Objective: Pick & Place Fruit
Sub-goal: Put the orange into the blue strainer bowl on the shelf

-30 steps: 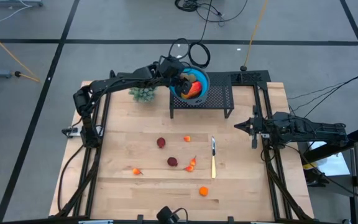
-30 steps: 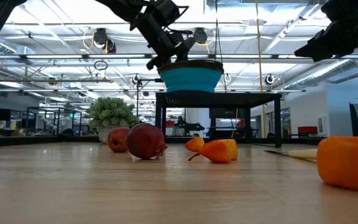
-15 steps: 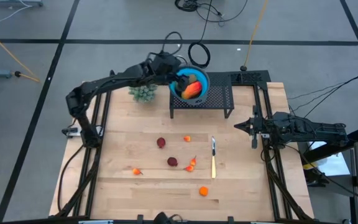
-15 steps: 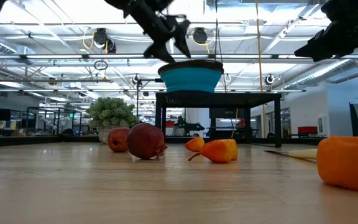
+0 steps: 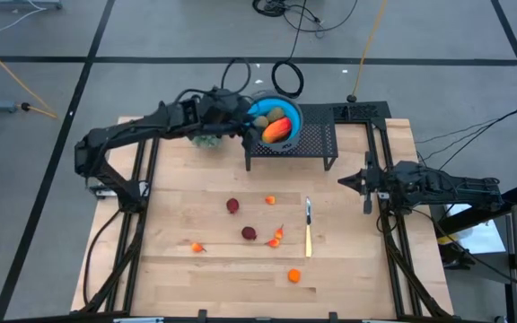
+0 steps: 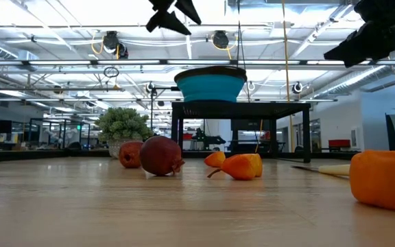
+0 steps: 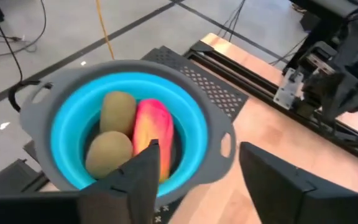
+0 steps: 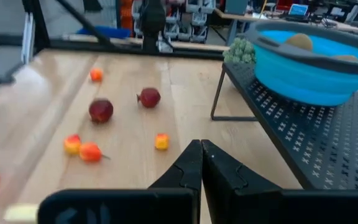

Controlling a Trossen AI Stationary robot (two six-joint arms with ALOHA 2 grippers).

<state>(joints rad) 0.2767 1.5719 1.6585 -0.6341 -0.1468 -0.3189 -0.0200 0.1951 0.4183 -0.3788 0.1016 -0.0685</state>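
A blue bowl [image 5: 274,120] with a grey rim stands on a black mesh rack [image 5: 305,144] at the table's far side. In the bowl lie two brownish-green ovals [image 7: 118,109] and an orange-red mango-like fruit [image 7: 151,128]. My left gripper [image 5: 238,123] hangs open just left of the bowl and above it, holding nothing; it also shows in the left wrist view [image 7: 199,150] and the low view [image 6: 173,9]. On the table lie dark red fruits [image 5: 232,205], small orange ones [image 5: 270,200] and an orange-red one [image 5: 277,237]. My right gripper [image 5: 364,184] waits shut at the right edge.
A thin knife [image 5: 308,228] lies right of the loose fruit. A pale green bushy plant [image 5: 206,137] stands left of the rack, partly under my left arm. More orange fruit [image 5: 293,275] lies near the front edge, with bare wood around it.
My left gripper has drawn back from over the bowl toward the table's left edge and has risen well above the bowl's rim. The mango-like fruit stays lying in the bowl. The fruit on the table has not moved.
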